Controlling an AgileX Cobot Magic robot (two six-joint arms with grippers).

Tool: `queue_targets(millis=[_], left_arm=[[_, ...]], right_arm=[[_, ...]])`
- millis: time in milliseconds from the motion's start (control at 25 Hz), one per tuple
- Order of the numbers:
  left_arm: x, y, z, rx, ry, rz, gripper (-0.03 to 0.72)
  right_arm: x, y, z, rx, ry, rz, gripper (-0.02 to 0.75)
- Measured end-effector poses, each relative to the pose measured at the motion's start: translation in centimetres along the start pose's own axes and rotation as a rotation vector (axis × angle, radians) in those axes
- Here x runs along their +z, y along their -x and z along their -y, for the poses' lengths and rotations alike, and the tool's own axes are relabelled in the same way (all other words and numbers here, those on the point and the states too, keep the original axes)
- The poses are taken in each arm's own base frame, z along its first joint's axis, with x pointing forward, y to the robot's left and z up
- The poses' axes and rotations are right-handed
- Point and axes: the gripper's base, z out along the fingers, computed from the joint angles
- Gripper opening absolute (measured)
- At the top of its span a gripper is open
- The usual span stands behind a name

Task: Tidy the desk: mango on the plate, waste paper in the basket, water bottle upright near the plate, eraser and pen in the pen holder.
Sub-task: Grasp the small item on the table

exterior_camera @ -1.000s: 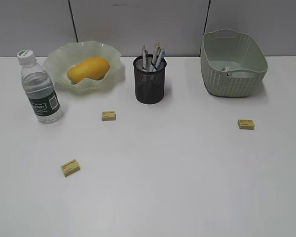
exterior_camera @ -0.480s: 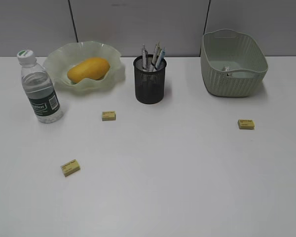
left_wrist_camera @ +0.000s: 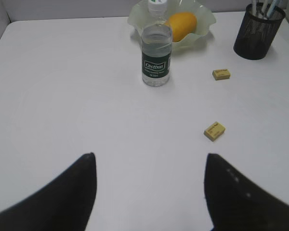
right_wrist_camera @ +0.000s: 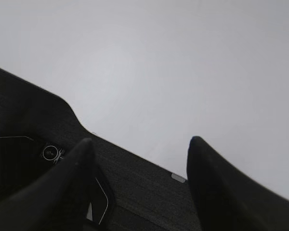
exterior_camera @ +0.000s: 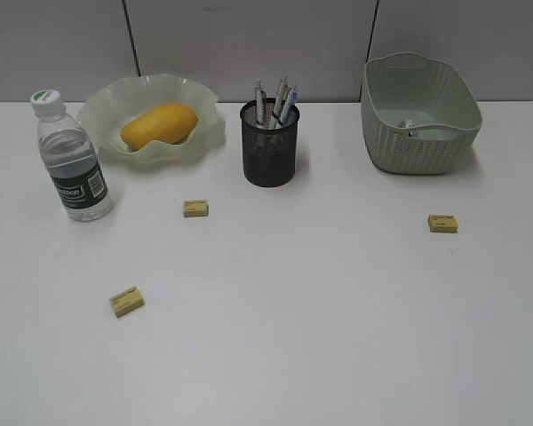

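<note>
The mango [exterior_camera: 160, 124] lies in the wavy-rimmed plate [exterior_camera: 98, 111]. Left of the plate, the water bottle [exterior_camera: 71, 160] stands upright. Several pens [exterior_camera: 275, 100] stick out of the black mesh pen holder [exterior_camera: 269, 146]. Three yellow erasers lie on the desk [exterior_camera: 320, 337]: one [exterior_camera: 195, 208] near the holder, one [exterior_camera: 127, 302] at front left, one [exterior_camera: 442, 223] at right. A scrap of waste paper [exterior_camera: 407, 124] shows inside the basket [exterior_camera: 419, 133]. My left gripper [left_wrist_camera: 149, 156] hangs open over bare desk, short of the bottle [left_wrist_camera: 156, 57] and two erasers [left_wrist_camera: 214, 131]. My right gripper [right_wrist_camera: 140, 140] is open and empty.
The right wrist view shows the desk's white top [right_wrist_camera: 183, 57] and a dark ribbed surface [right_wrist_camera: 135, 187] beyond its edge. A grey panel wall [exterior_camera: 249, 44] stands behind the desk. Neither arm appears in the exterior view.
</note>
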Motion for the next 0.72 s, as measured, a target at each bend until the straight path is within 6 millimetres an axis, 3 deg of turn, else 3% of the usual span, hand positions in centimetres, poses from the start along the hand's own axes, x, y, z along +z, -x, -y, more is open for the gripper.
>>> queue_targets(millis=[280,720], left_arm=[[0.0,0.0,0.0,0.000,0.000,0.000,0.529],[0.0,0.0,0.0,0.000,0.000,0.000,0.529]], right_arm=[[-1.3,-0.8,0.3,0.039,-0.029,0.092,0.482],[-3.6,-2.6,0.8,0.216,-0.210,0.256,0.482]])
